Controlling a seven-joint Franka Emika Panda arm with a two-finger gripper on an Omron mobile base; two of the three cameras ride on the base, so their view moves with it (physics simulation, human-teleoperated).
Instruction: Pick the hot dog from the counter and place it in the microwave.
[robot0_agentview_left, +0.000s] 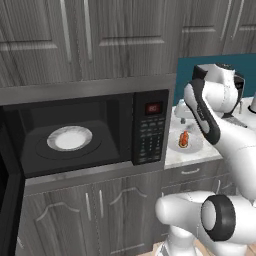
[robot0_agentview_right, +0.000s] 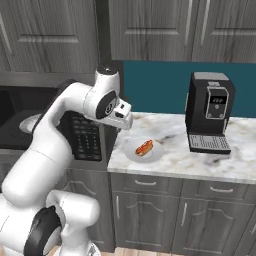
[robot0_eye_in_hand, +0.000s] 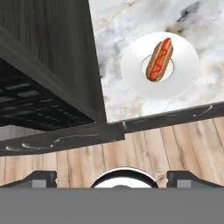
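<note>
The orange-red sausage in a tan bun, the hot dog (robot0_eye_in_hand: 159, 60), lies on a round white plate (robot0_eye_in_hand: 186, 74) at upper right of the hand view, on the veined marble bench (robot0_agentview_right: 175, 160). The black microwave (robot0_agentview_left: 150, 127) stands open at left. The end effector (robot0_eye_in_hand: 112, 177) shows its dark tips spread wide, holding nothing.

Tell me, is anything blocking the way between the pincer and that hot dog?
Nothing visible does. The hot dog lies uncovered on a white plate on the counter; the pincer sits above, apart from it.
</note>
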